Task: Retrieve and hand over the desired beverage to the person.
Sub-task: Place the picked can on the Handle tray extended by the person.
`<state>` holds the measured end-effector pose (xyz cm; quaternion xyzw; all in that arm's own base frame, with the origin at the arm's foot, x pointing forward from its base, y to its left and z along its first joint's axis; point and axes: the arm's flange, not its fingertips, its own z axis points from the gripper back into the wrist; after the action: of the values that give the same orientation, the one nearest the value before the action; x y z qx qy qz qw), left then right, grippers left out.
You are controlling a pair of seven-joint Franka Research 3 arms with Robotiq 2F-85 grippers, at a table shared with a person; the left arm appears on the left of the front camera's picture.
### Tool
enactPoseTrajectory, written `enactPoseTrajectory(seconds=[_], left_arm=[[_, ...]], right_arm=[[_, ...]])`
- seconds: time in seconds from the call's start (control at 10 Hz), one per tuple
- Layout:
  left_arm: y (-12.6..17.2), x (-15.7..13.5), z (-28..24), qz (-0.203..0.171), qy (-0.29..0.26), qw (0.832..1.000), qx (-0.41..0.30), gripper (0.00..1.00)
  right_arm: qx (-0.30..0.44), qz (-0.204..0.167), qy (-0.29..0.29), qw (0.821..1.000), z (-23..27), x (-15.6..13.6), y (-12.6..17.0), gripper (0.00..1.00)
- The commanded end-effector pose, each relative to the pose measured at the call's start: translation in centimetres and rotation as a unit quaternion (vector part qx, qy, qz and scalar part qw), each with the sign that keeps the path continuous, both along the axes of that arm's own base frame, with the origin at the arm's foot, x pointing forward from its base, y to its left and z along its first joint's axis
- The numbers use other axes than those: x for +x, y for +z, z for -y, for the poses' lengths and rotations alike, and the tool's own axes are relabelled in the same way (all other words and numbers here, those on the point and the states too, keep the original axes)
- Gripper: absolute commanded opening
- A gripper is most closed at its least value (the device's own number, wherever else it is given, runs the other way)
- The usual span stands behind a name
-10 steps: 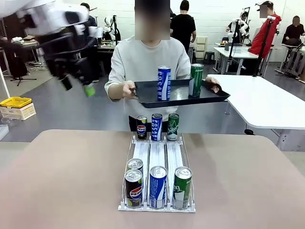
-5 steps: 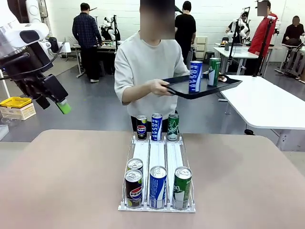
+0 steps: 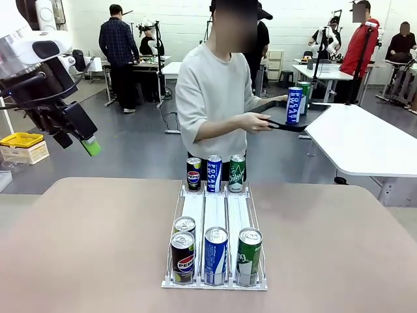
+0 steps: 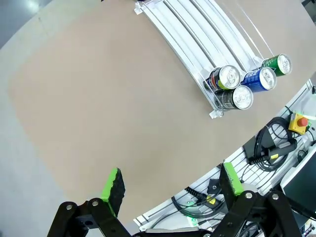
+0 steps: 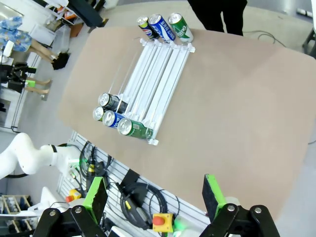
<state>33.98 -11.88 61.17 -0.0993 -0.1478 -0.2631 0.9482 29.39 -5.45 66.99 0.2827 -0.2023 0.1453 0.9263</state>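
Person [image 3: 215, 98] just swung away toward the side table with the tray [image 3: 287, 125], blue can [image 3: 294, 105] riding on it. Left pincer [image 3: 78, 138] hangs open up high, right pincer [image 5: 154, 197] open too; a blue and a green can already picked from the rack [image 3: 215, 215] on the counter [image 3: 98, 248] and on the tray.

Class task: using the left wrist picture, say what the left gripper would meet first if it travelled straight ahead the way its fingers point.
Probably the bare table top. The open left gripper looks down on it, with the can rack off to one side. Depth is unclear.
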Motion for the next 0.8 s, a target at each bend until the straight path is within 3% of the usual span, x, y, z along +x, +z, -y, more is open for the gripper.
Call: enactPoseTrajectory(seconds=[0.0, 0.3, 0.4, 0.5, 0.7], left_arm=[[0.2, 0.1, 0.1, 0.002, 0.000, 1.000, 0.001, 1.00], [0.0, 0.0, 0.0, 0.000, 0.000, 1.000, 0.000, 1.00], [1.3, -1.4, -3.2, 0.000, -0.082, 0.997, 0.012, 1.00], [2.9, -3.4, -6.6, 0.051, -0.109, 0.993, -0.001, 1.00], [5.2, -7.0, -11.6, 0.072, -0.172, 0.981, -0.050, 1.00]], right_arm=[[0.008, 0.000, 0.003, 1.000, -0.2, 0.0, 0.0, 1.00], [0.008, 0.000, 0.003, 1.000, -0.2, 0.0, 0.0, 1.00], [0.008, 0.000, 0.003, 1.000, -0.2, 0.0, 0.0, 1.00], [0.008, 0.000, 0.003, 1.000, -0.2, 0.0, 0.0, 1.00], [0.008, 0.000, 0.003, 1.000, -0.2, 0.0, 0.0, 1.00]])
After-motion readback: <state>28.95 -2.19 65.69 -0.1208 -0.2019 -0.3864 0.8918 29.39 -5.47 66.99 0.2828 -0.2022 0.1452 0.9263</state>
